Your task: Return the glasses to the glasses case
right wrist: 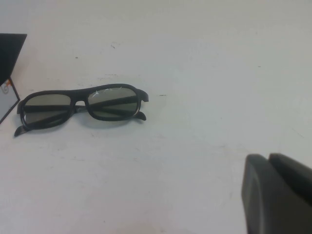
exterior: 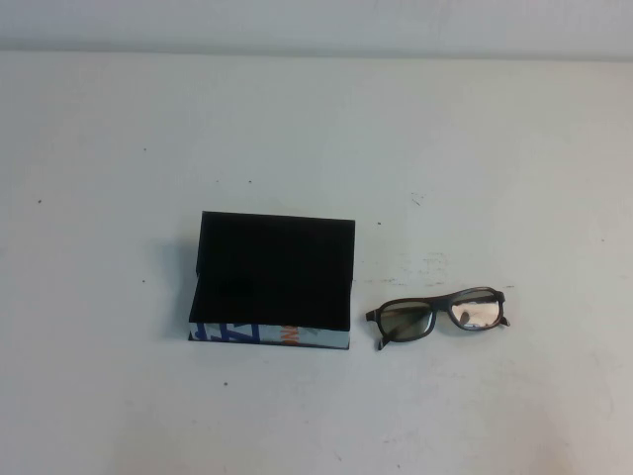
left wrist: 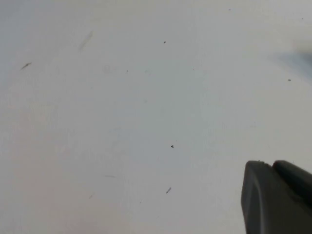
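The glasses case (exterior: 272,337) is a black box with a white printed front, left of the table's middle; its black lid (exterior: 277,242) stands raised at the far side. The glasses (exterior: 438,303), dark-framed and folded, lie on the table just right of the case, apart from it. In the right wrist view the glasses (right wrist: 80,92) lie ahead, with a corner of the case (right wrist: 9,51) at the picture's edge. My right gripper (right wrist: 268,157) is shut and empty, short of the glasses. My left gripper (left wrist: 272,163) is shut and empty over bare table. Neither gripper shows in the high view.
The white table (exterior: 316,129) carries only small dark specks and scuffs around the case and glasses. A pale wall edge (exterior: 316,45) runs along the far side.
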